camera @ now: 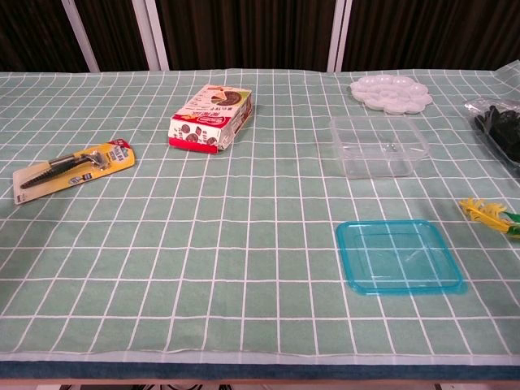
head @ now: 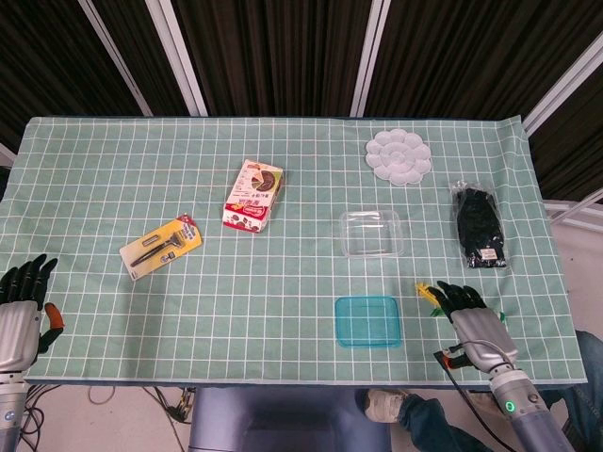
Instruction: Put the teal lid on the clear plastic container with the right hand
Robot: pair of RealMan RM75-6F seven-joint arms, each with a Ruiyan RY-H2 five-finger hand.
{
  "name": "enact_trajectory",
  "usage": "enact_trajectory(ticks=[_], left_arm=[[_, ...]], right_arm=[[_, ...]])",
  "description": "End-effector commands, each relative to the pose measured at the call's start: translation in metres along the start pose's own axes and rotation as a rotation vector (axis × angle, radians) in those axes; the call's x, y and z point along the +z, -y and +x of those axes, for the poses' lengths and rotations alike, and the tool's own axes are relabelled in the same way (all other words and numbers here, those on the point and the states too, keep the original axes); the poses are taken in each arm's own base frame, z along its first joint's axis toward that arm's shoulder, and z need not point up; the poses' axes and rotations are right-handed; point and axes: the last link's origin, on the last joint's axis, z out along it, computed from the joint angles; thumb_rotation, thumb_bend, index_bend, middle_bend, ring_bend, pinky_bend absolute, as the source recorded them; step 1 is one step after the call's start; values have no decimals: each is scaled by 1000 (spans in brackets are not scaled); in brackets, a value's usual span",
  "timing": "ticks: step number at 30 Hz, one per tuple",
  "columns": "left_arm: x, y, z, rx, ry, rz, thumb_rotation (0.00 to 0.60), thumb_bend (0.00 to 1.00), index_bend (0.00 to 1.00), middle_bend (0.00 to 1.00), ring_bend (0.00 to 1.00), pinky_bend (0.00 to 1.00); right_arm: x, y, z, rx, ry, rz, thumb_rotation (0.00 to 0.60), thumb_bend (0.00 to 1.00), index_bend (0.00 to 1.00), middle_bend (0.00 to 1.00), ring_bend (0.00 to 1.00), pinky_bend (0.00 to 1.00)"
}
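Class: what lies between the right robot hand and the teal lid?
The yellow end of the toy, on checked cloth. In the head view the right robot hand sits just right of the lid, with the toy's yellow end between them.

I'm working in what looks like a lab test bay: a table (head: 94,169) under a green checked cloth, dark slatted panels with white struts (head: 179,56) behind, loose cables below.

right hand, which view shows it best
The head view: the right hand shows whole there, open and holding nothing, beside the teal lid and over the yellow-green toy. The chest view does not show the hand.
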Motion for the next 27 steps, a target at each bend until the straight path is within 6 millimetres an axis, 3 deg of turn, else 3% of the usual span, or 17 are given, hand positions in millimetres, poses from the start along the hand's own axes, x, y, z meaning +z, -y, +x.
enact_trajectory(ticks=[1,13,27], left_arm=[[0,0,0,-1,3,1,600,798,69,0,0,0],[1,1,0,-15,16,12,600,798,69,0,0,0],[1,1,2,-22,15,16,600,797,69,0,0,0]], right_arm=[[21,30,-9,-7,45,51,600,174,0,0,0,0],[44,71,-43,-18,110,25,600,174,0,0,0,0],[54,84,-58,1,93,33,600,173,0,18,0,0]])
